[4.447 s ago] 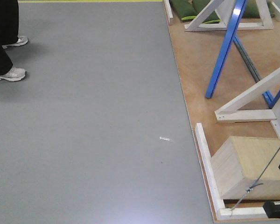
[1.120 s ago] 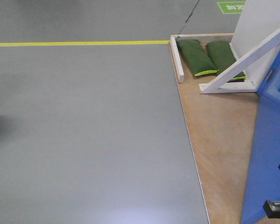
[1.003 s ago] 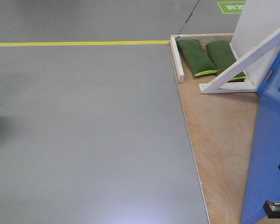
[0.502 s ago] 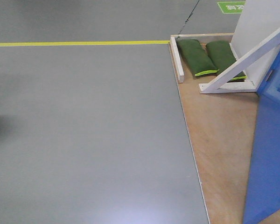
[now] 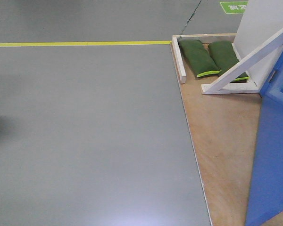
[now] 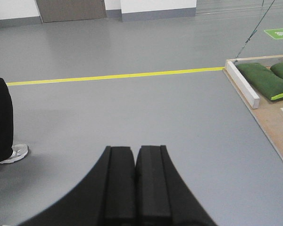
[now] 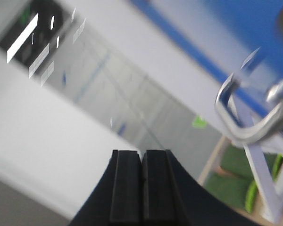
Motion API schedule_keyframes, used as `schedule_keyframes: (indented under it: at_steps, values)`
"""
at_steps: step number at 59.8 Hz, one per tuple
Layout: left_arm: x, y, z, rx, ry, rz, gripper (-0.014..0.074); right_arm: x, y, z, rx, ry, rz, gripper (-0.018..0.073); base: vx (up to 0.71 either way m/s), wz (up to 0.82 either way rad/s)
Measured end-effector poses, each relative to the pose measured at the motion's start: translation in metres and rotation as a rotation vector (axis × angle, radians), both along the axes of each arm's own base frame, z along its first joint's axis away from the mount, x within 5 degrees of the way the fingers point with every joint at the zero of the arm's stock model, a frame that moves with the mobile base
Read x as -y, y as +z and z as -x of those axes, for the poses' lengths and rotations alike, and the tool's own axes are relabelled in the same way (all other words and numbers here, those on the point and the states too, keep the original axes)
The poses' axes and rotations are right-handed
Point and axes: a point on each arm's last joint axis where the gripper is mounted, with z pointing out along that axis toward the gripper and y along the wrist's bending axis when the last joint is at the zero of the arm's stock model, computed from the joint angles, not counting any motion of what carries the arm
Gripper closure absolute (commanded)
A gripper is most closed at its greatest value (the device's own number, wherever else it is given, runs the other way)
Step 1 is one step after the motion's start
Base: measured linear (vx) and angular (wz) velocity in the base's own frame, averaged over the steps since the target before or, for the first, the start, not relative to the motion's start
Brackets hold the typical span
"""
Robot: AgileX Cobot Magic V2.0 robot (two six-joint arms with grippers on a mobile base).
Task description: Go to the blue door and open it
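The blue door [image 5: 273,160] stands at the right edge of the front view, on a plywood platform [image 5: 221,136]. In the blurred right wrist view the door's blue panel [image 7: 254,28] fills the upper right, with its silver lever handle [image 7: 247,125] up and to the right of my right gripper [image 7: 142,153]. The right gripper is shut, empty, and apart from the handle. My left gripper [image 6: 135,149] is shut and empty, pointing over bare grey floor. Neither gripper shows in the front view.
A white wooden panel with a diagonal brace [image 5: 254,52] stands behind the door. Two green bags [image 5: 208,56] lie at the platform's back. A white batten [image 5: 179,61] edges the platform. A yellow line [image 5: 80,44] crosses the grey floor. A person's leg and shoe [image 6: 2,136] are at left.
The base rolled forward to the door over the last seconds. The right arm's black part left the front view's lower right corner; the scene itself holds still.
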Motion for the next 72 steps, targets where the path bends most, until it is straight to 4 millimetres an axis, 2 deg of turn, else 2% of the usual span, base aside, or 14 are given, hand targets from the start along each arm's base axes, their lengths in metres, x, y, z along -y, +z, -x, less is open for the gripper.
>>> schedule_keyframes:
  at_steps: [13,19,25,31,41,57,72]
  values:
    - [0.000,0.000,0.000,0.000,0.000,0.000,0.0526,0.065,0.020,0.004,0.169,-0.280,-0.184,0.0554,0.00,0.00]
    - [0.000,0.000,0.000,0.000,0.000,0.000,0.0526,0.095,0.022,0.002,0.191,-0.362,-0.230,0.0554,0.00,0.00]
    - [0.000,0.000,0.000,0.000,0.000,0.000,0.0526,0.118,0.022,-0.007,0.201,-0.391,-0.266,0.0554,0.00,0.00]
    - [0.000,0.000,0.000,0.000,0.000,0.000,0.0526,0.131,0.021,-0.018,0.185,-0.359,-0.293,0.0554,0.00,0.00]
    - [0.000,0.000,0.000,0.000,0.000,0.000,0.0526,0.126,0.018,-0.031,0.137,-0.212,-0.334,0.0554,0.00,0.00]
    - [0.000,0.000,0.000,0.000,0.000,0.000,0.0526,0.120,0.018,-0.033,0.106,-0.110,-0.357,0.0554,0.00,0.00]
    - [0.000,0.000,0.000,0.000,0.000,0.000,0.0526,0.103,0.016,-0.040,0.047,0.082,-0.398,0.0554,0.00,0.00]
